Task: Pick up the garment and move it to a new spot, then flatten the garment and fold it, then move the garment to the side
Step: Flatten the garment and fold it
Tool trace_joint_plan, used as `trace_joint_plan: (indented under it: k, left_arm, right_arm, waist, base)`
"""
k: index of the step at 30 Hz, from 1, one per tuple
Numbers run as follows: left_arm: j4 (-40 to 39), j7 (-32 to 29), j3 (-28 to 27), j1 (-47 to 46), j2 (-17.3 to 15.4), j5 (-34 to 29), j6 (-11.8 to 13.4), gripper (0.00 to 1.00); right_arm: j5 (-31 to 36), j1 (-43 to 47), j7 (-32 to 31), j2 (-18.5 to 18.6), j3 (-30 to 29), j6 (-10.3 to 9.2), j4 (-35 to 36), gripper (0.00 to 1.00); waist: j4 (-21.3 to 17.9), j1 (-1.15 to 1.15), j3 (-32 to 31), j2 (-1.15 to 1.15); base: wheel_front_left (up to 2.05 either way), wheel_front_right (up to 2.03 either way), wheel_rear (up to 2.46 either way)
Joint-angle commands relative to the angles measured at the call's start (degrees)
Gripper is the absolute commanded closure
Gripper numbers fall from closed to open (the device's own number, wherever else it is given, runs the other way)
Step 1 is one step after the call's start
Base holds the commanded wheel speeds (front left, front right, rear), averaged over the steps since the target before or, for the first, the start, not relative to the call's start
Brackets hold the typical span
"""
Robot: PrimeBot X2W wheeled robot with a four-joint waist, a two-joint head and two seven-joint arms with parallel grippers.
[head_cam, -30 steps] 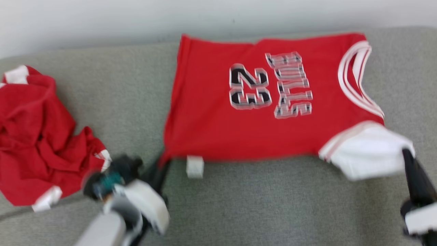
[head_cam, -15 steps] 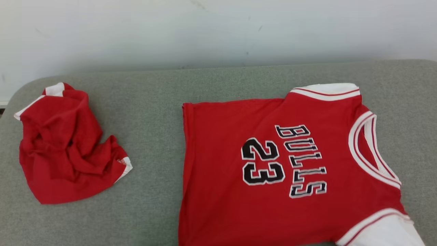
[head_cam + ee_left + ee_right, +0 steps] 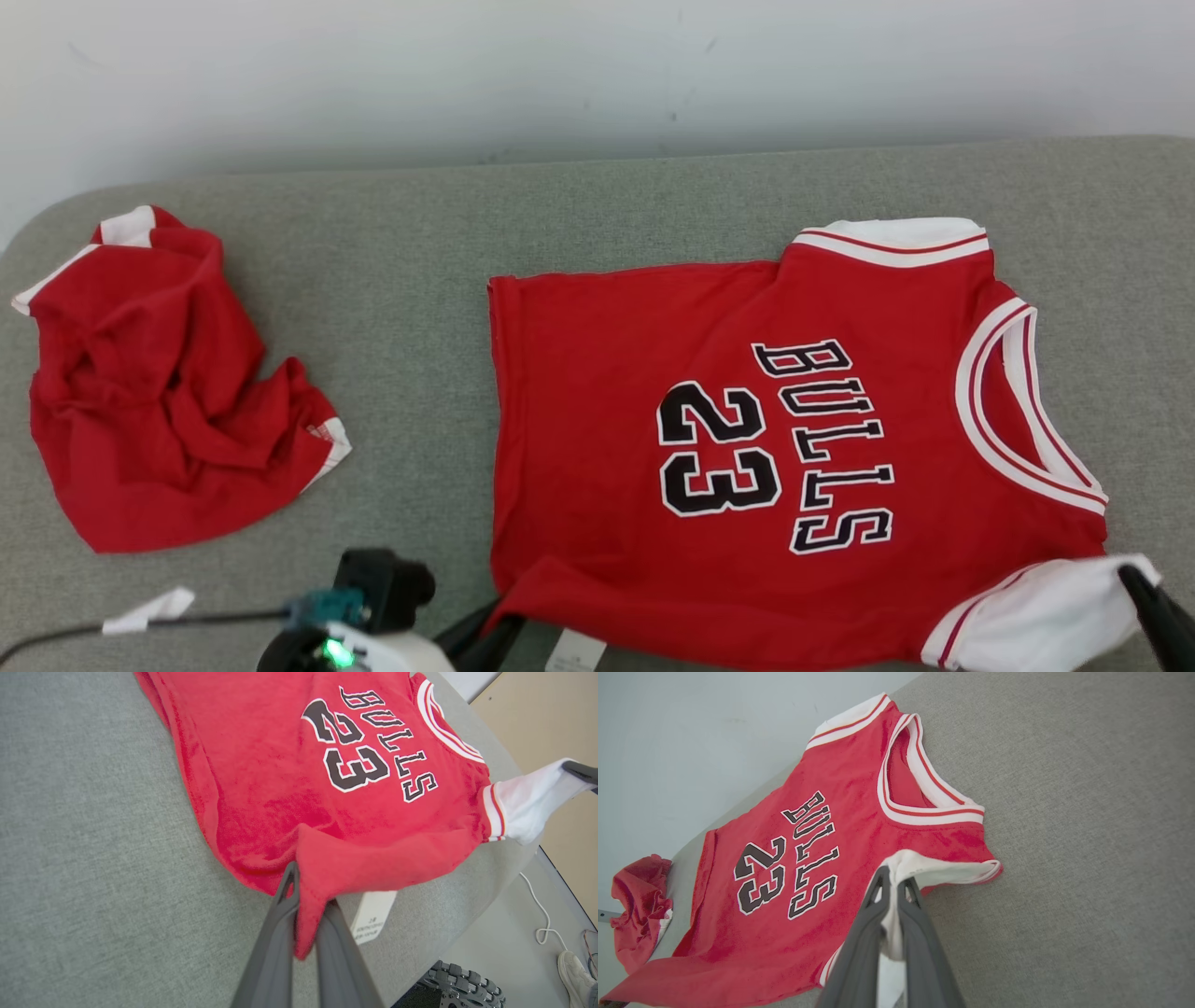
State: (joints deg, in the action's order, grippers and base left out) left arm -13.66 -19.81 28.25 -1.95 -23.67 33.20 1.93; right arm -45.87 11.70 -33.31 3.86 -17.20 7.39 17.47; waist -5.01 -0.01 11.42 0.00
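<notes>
Red knit jersey (image 3: 597,448) lettered BULLS 23 lies spread face up on the grey fabric cushion (image 3: 420,243), well apart from a crumpled red cloth (image 3: 159,392). My left gripper (image 3: 308,891) is clamped on its red hem corner; my right gripper (image 3: 894,879) pinches its white sleeve trim.

The fingers (image 3: 273,952) are long and dark grey, slotted near the tips — the wrist housing (image 3: 383,583) white, green-lit.

The light was bright, soft and even; the jersey (image 3: 579,420) threw only a faint shadow on the couch (image 3: 411,243). Everything looked sharp, without glare; the wrist views bowed at their edges.
</notes>
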Motion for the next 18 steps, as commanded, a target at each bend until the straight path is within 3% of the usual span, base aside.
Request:
trace_joint_plan:
  k: [1,8,18]
  left_arm:
    - [0.11,-0.65,-0.17,-1.11,-0.11,0.53,-0.28,1.00]
    - [3.54,-9.75,-1.79,-9.82,-0.18,6.17,-1.11,1.00]
    - [9.21,-17.39,-1.07,-19.47,0.22,7.61,-1.61,1.00]
  right_arm:
    - [0.38,-1.30,-0.47,0.46,-0.19,0.17,0.02,1.00]
    - [4.34,-11.28,-5.04,2.24,-0.46,0.17,-2.98,1.00]
    - [9.50,-22.64,-5.50,4.30,2.50,0.17,-10.07,1.00]
  waist:
    - [-0.06,0.01,0.05,0.00]
    - [-0.36,0.01,1.48,0.00]
    - [-0.26,0.01,4.99,0.00]
  base:
    - [0.00,0.00,0.00]
    - [0.00,0.00,0.00]
    - [0.00,0.00,0.00]
